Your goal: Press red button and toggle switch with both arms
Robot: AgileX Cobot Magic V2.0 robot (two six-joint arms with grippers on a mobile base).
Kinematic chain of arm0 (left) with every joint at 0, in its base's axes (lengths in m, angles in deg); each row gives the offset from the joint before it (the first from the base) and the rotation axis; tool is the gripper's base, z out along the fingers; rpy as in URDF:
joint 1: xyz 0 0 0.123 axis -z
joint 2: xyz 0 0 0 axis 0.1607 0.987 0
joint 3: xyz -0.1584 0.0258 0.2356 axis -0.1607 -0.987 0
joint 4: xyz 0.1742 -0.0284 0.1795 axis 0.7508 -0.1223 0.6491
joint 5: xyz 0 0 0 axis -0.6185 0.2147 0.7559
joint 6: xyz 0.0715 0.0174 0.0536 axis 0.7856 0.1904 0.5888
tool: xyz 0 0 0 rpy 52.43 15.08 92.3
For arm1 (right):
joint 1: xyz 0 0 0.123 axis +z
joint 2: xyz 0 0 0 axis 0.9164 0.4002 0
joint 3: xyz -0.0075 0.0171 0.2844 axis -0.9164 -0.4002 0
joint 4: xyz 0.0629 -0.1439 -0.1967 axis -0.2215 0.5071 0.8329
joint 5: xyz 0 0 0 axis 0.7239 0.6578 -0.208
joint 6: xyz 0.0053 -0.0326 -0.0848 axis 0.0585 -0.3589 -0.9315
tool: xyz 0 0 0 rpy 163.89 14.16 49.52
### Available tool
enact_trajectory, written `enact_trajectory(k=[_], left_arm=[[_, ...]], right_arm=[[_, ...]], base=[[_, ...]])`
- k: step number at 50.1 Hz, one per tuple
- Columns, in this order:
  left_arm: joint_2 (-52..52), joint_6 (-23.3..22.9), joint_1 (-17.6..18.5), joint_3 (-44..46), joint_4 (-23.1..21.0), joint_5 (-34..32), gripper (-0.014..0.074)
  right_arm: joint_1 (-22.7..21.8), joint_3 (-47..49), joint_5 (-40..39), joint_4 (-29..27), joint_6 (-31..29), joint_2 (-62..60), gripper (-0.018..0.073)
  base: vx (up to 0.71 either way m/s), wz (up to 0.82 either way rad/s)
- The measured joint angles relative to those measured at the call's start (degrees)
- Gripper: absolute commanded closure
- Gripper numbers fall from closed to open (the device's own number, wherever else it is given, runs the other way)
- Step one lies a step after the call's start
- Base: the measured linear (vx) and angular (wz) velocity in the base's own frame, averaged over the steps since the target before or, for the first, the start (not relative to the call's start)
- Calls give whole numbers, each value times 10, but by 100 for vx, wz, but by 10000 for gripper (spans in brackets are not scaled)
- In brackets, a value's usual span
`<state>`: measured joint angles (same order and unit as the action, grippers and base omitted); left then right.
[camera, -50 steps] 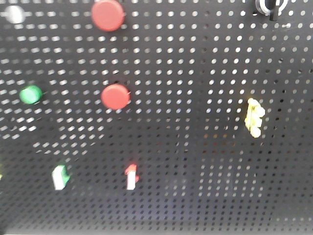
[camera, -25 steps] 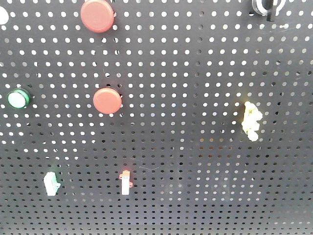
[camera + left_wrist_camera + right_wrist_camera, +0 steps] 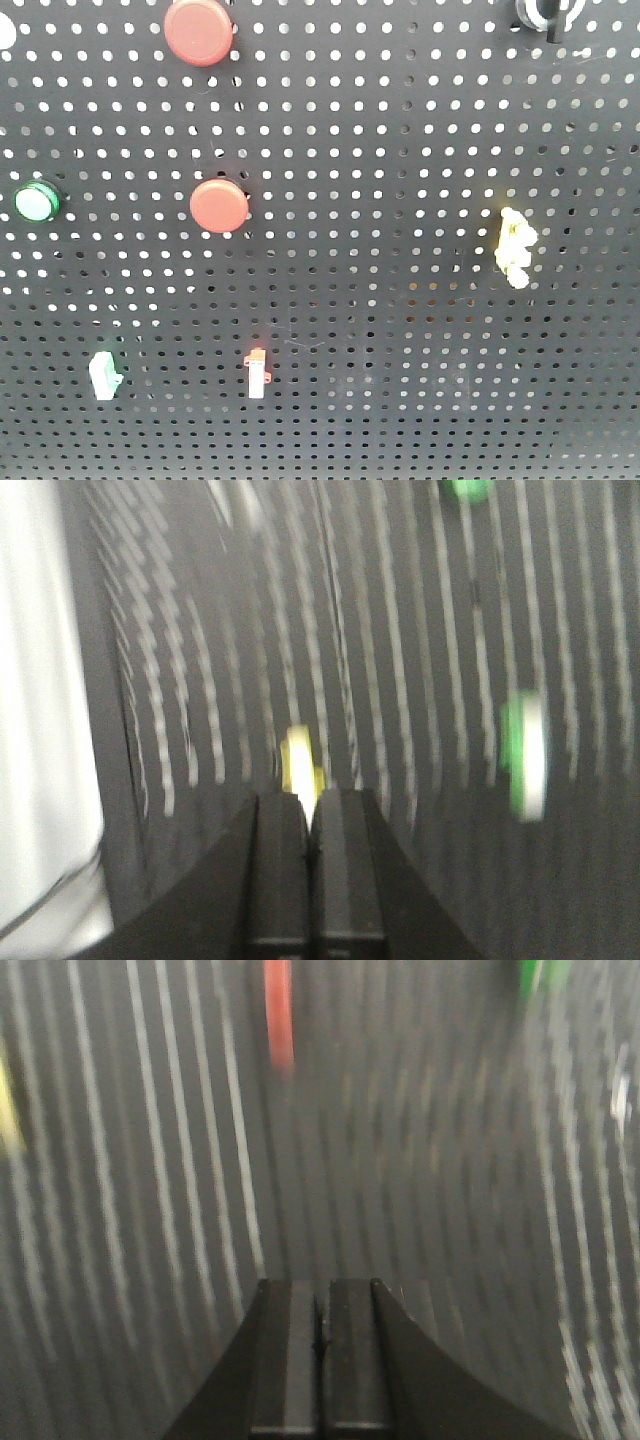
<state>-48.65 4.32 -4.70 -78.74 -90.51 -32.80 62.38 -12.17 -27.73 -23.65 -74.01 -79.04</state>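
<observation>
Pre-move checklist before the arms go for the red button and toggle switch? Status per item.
1. Red button unobstructed in front view: ok.
2. Toggle switch fully in frame: not ok, cut by top edge.
3. Left gripper fingers closed: ok.
4. Right gripper fingers closed: ok.
5. Wrist views sharp enough to aim: not ok, both blurred.
6. Which target each gripper faces: cannot tell.

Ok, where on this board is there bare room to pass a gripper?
Widest bare stretch: between the smaller red button and the yellow clip, top to bottom. Also below the clip. Crowded on the left: red button, green button, white rocker, red-tipped rocker.
</observation>
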Motion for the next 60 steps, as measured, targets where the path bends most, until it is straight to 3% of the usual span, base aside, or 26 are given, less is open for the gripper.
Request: enact_trajectory(k=[9, 18, 23, 27, 32, 38, 41, 45, 46, 54, 56, 60], left_arm=[[53, -25, 0, 216, 6, 69, 595], [211, -23, 0, 450, 14, 198, 595], [306, -23, 0, 561, 13, 291, 595], [361, -31, 0, 618, -4, 341, 595], [405, -51, 0, 661, -55, 372, 595], [428, -35, 0, 678, -123, 381, 595], [437, 14, 0, 690, -166, 396, 595], [456, 121, 0, 712, -233, 436, 595], [464, 168, 0, 718, -268, 458, 595], [530, 412, 9, 758, -500, 581, 595], [549, 449, 13, 771, -547, 610, 595], [581, 488, 22, 798, -583, 641, 595]], right_arm=[[0, 204, 67, 16, 33, 62, 562], [0, 398, 189, 23, 38, 188, 562], [0, 475, 239, -21, 42, 246, 562], [0, 504, 253, -87, 43, 279, 562], [0, 513, 264, -172, 41, 296, 562], [0, 513, 282, -213, -1, 302, 562], [0, 514, 299, -227, -41, 303, 562], [0, 515, 326, -250, -94, 303, 562], [0, 515, 333, -258, -117, 303, 562], [0, 515, 365, -357, -233, 315, 562], [0, 515, 367, -383, -259, 320, 562], [0, 515, 375, -448, -318, 332, 562]], base=[[0, 0], [0, 0], [0, 0], [0, 0], [0, 0], [0, 0], [0, 0], [0, 0], [0, 0], [0, 0], [0, 0], [0, 0]])
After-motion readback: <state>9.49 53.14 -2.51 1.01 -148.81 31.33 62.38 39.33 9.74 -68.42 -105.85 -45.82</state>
